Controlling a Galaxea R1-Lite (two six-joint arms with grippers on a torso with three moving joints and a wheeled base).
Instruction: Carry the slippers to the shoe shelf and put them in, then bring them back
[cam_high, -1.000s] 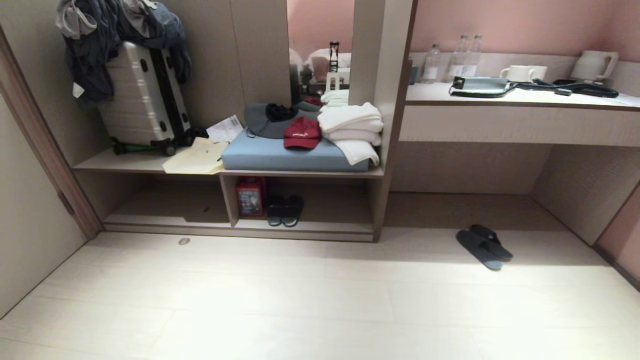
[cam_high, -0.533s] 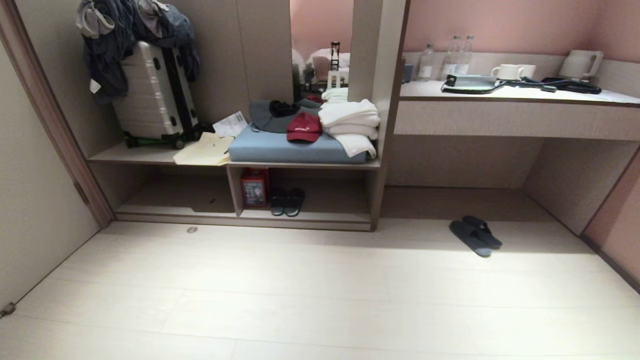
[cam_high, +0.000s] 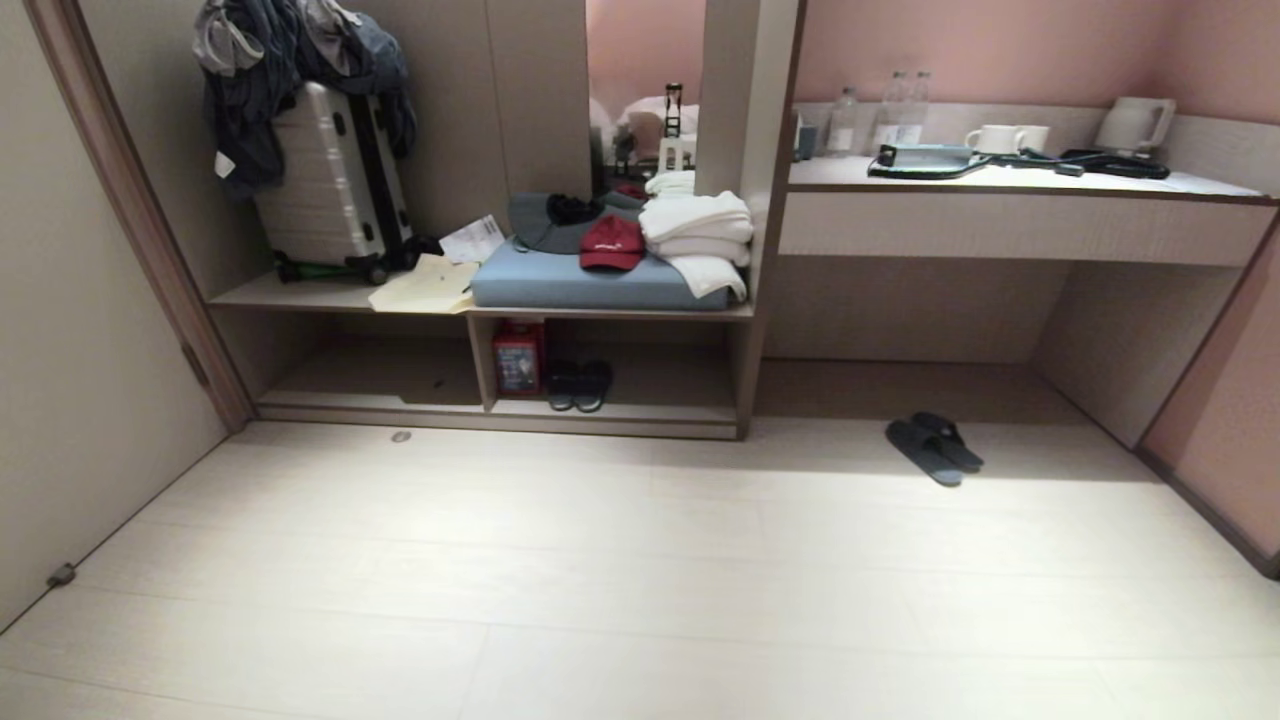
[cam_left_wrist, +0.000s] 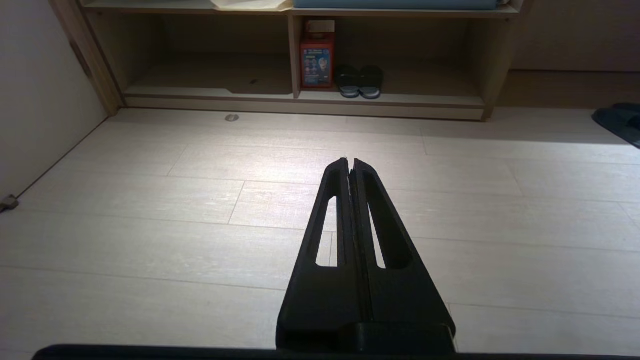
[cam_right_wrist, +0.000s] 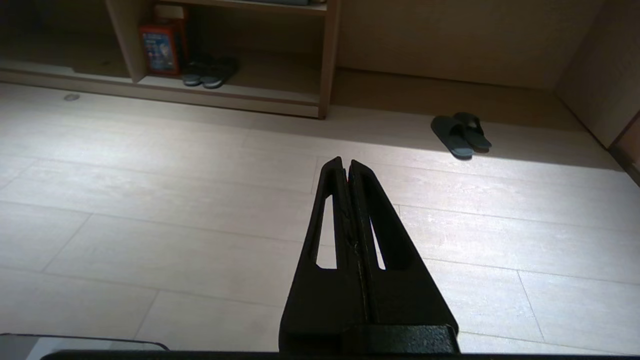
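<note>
Slippers (cam_high: 934, 449) are sitting on the floor (cam_high: 640, 560) in the head view, side by side and touching, just in front of the recess under the desk (cam_high: 1010, 190), well apart from the shoe shelf (cam_high: 610, 405) where a darker pair (cam_high: 579, 385) is already parked next to a red box (cam_high: 518, 357). Neither arm shows here.

Left wrist view: left hand (cam_left_wrist: 350, 161) is pressed together, holding nothing, pointing over bare floor toward the shelf.

Right wrist view: right hand (cam_right_wrist: 346, 161) is pressed together too, empty, with the slippers ahead and off to one side.

My guess: they're light, fairly stiff rubber, so they'll keep their shape if pinched at a toe. Grabbing the wide upper band looks like the safest hold.
</note>
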